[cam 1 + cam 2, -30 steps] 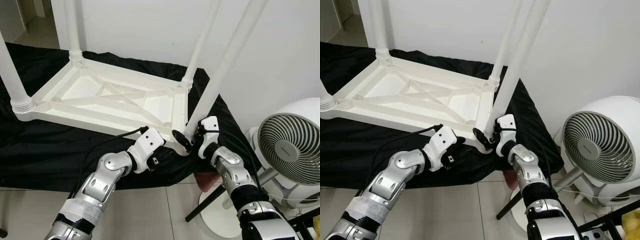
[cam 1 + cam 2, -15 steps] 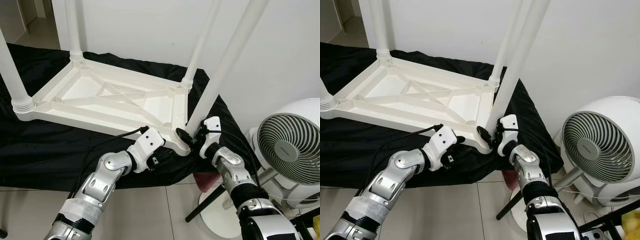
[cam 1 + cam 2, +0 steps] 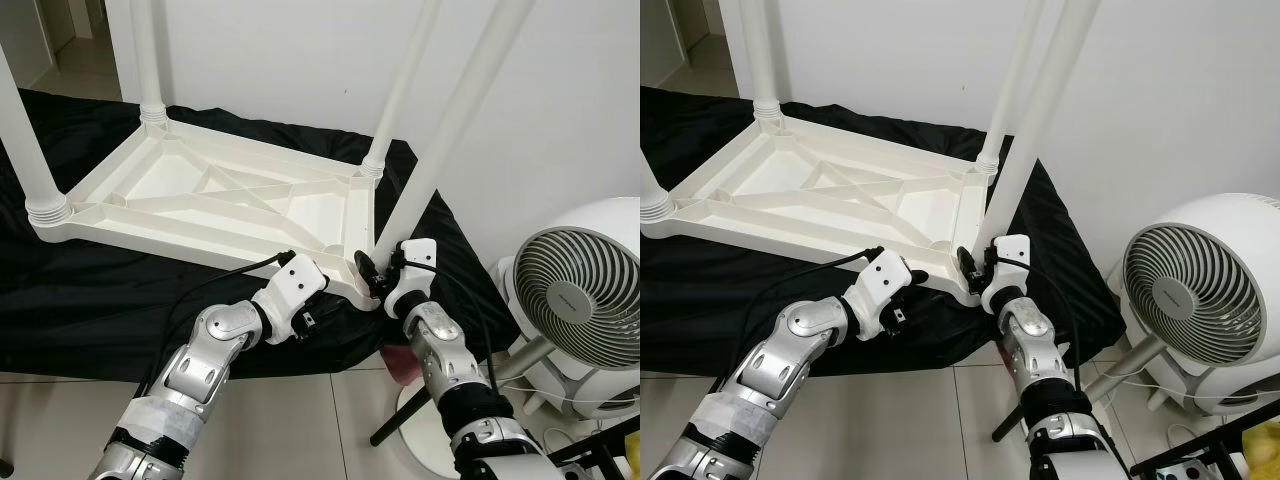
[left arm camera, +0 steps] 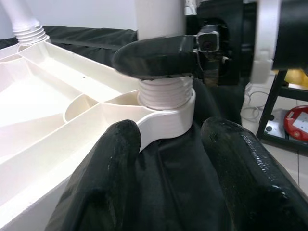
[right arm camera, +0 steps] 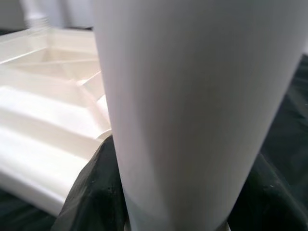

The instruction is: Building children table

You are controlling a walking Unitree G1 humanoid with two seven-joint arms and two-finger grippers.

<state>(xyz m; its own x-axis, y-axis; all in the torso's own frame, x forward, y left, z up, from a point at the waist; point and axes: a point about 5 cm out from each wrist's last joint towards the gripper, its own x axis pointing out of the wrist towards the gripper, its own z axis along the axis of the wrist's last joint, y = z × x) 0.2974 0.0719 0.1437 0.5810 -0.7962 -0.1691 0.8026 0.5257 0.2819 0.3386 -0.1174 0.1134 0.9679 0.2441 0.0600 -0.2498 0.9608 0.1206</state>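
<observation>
The left gripper [image 4: 168, 159] sits at the near right corner of the upside-down white plastic table top [image 3: 200, 200], its two black fingers [image 4: 115, 163] spread apart around the corner socket, holding nothing. Just right of it, the right gripper [image 3: 372, 268] grasps the long white plastic table leg [image 3: 450, 130] right above its ribbed end in that socket. The table top lies on a black cloth [image 3: 90, 300]. To the right stands a white round fan [image 3: 585, 290].
</observation>
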